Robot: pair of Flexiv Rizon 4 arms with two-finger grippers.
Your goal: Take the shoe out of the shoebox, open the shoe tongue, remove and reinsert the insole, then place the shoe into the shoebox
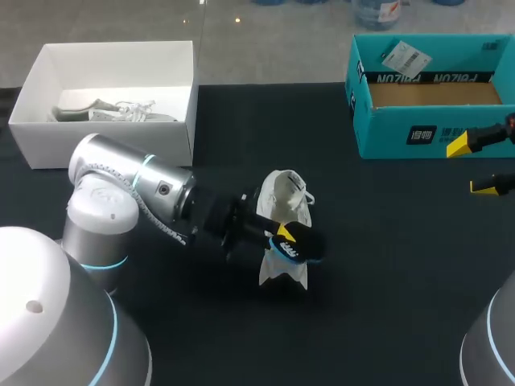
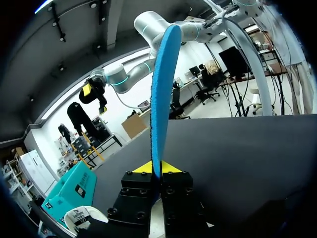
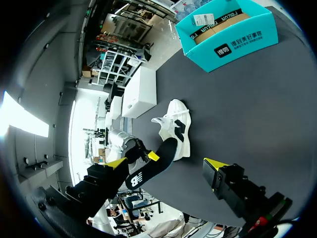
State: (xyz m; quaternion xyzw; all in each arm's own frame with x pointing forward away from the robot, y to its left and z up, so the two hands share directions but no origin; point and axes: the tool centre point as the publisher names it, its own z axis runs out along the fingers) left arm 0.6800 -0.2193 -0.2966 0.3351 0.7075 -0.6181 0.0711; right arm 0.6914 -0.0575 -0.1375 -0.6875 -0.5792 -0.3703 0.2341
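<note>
The black desk [image 1: 386,241] fills most of the head view. The open teal shoebox [image 1: 426,129] sits at the upper right and a white box [image 1: 48,137] at the upper left. The left arm [image 1: 137,181] reaches in from the left to mid-frame, where the white shoe [image 1: 283,197] rests on the desk, out of the shoebox.

Over the shoe, the left hand [image 1: 282,233] is clamped tight on the edge of the insole [image 2: 161,99], which stands free ahead of its fingers. The insole may touch the shoe, but the hand hides that spot.

The right hand [image 1: 473,166] hangs at the right edge, spread wide and empty.

Nothing steadies the shoe, so pushing the insole in could slide or tip it. The thin edge grip could also let the insole buckle or twist loose.
</note>
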